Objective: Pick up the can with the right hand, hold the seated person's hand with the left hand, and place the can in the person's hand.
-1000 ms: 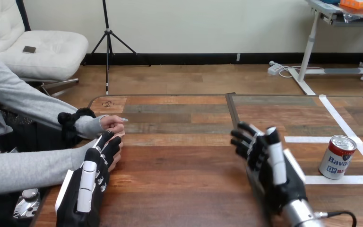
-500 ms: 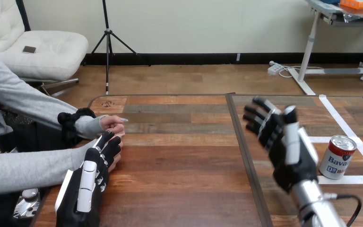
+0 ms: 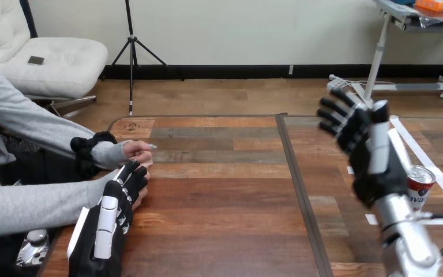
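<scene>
A red and white can (image 3: 420, 186) stands upright on the table at the right, inside a white tape square, partly hidden behind my right wrist. My right hand (image 3: 368, 151) is lifted above the table just left of the can, open, fingers spread and pointing up and left. My left hand (image 3: 107, 222) is held sideways above the table's left front, open, its straight fingertips (image 3: 134, 173) resting over the person's hand (image 3: 143, 193) nearest me. The person's other hand (image 3: 138, 151) rests on the table a little farther back.
White tape lines (image 3: 406, 138) mark a square on the table's right part. A dark seam (image 3: 297, 184) runs front to back through the middle of the wooden table (image 3: 219, 213). The person's grey sleeves (image 3: 29, 202) reach in from the left.
My right hand has risen and swung to the right, from the table's middle to just beside the can, now covering part of it. The left hand and the person's hands stay put.
</scene>
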